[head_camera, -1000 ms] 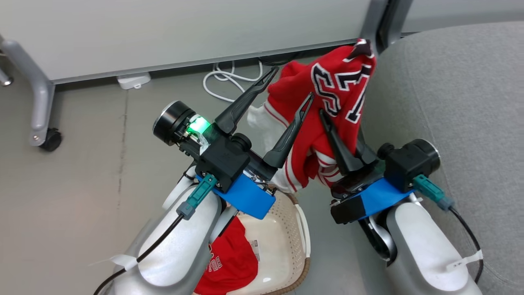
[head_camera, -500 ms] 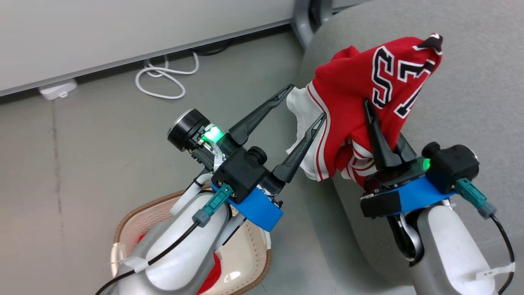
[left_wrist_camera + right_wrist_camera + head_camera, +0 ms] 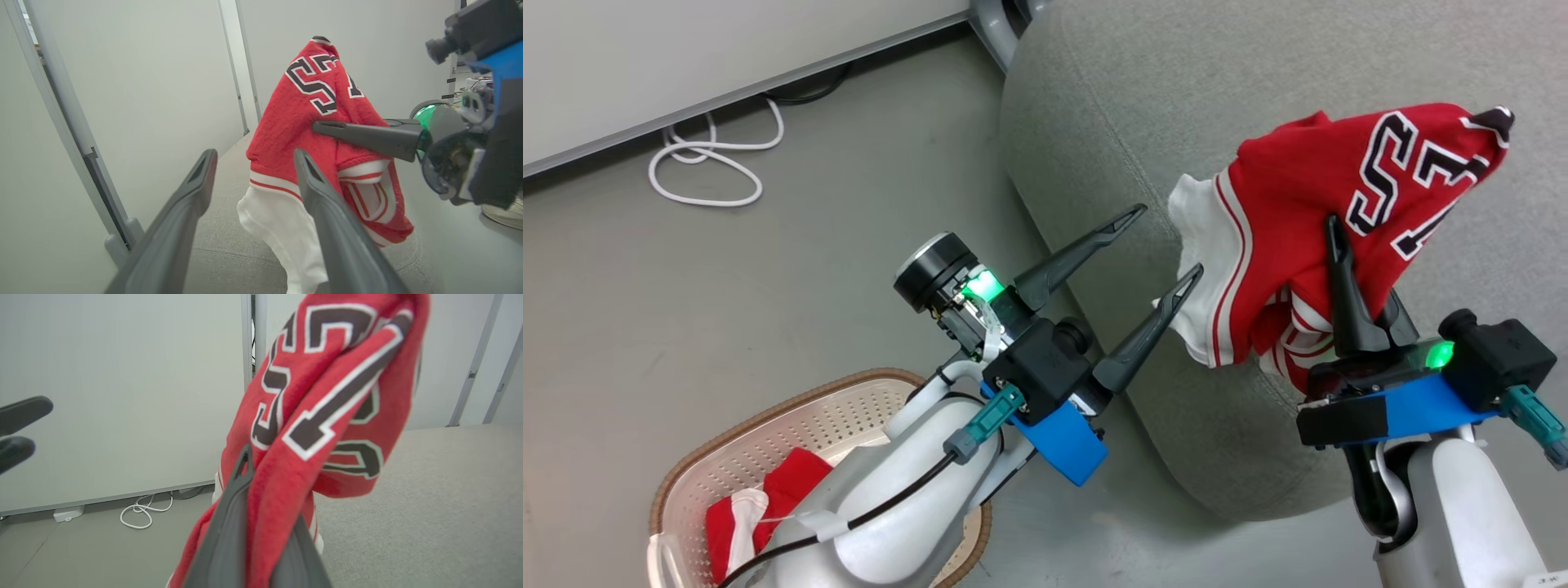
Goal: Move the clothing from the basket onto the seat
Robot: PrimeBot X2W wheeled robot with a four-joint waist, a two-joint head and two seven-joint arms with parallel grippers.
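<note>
1. In the head view, the right gripper is holding one red garment of the clothing up over the seat, with its fingers pinched together on the fabric. The cloth is draping down either side of the fingers. Whether its white hem is touching the cushion cannot be determined. The left gripper is standing just beside the garment with fingers spread wide, gripping nothing. A second red garment is lying in the basket, which is sitting on the floor apart from the seat. A white cable is lying coiled near the wall.
2. In the left wrist view, that gripper's two fingers are standing apart with nothing between them. The garment is hanging ahead of them above the grey cushion, and a right gripper finger is pressing across the red fabric.
3. In the right wrist view, the fingers are clamping red lettered fabric, which is folding over them. The seat is lying to the right.
</note>
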